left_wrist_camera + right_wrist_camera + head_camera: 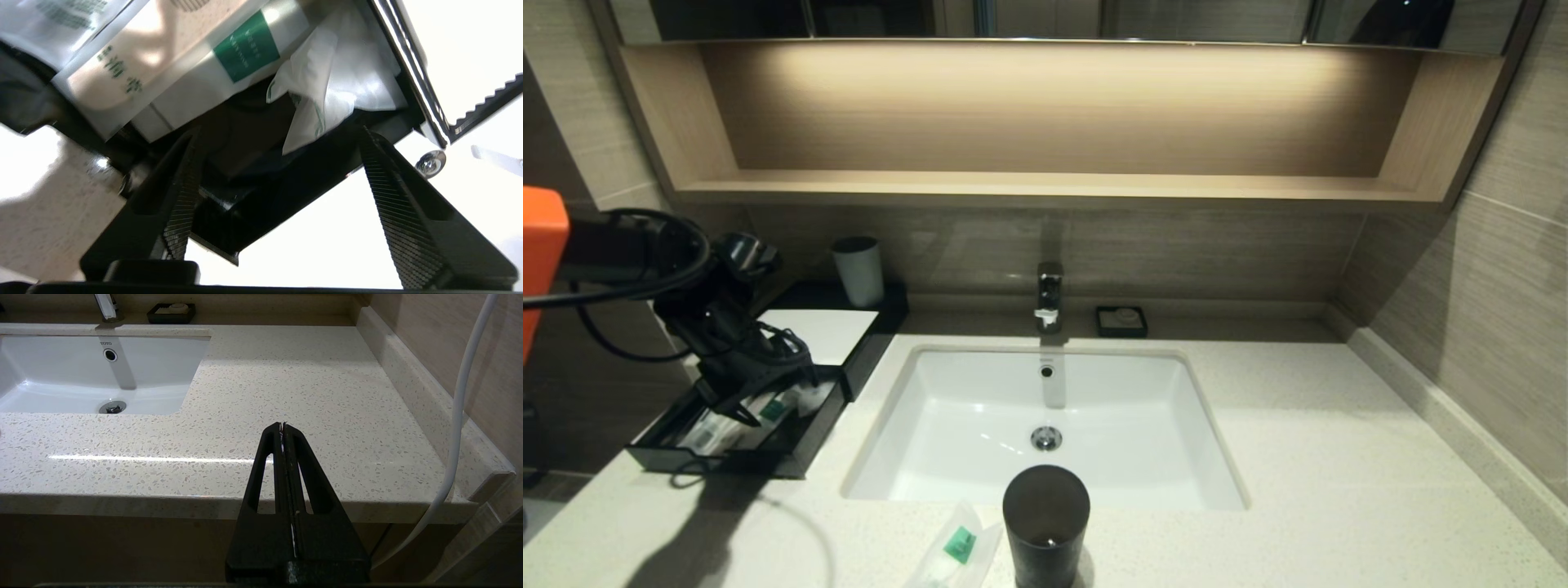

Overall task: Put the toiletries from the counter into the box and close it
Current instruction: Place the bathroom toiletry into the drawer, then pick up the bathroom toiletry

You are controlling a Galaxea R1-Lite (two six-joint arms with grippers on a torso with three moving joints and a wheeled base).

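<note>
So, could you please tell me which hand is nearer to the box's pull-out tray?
Left. The left hand is right over the tray; the right hand is parked off the counter's front edge.

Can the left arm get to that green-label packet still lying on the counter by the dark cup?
Probably yes. The left gripper hangs open over the box's pull-out tray, holding nothing, and the counter between it and the packet lies bare. The dark cup stands right beside the packet, crowding that side.
</note>
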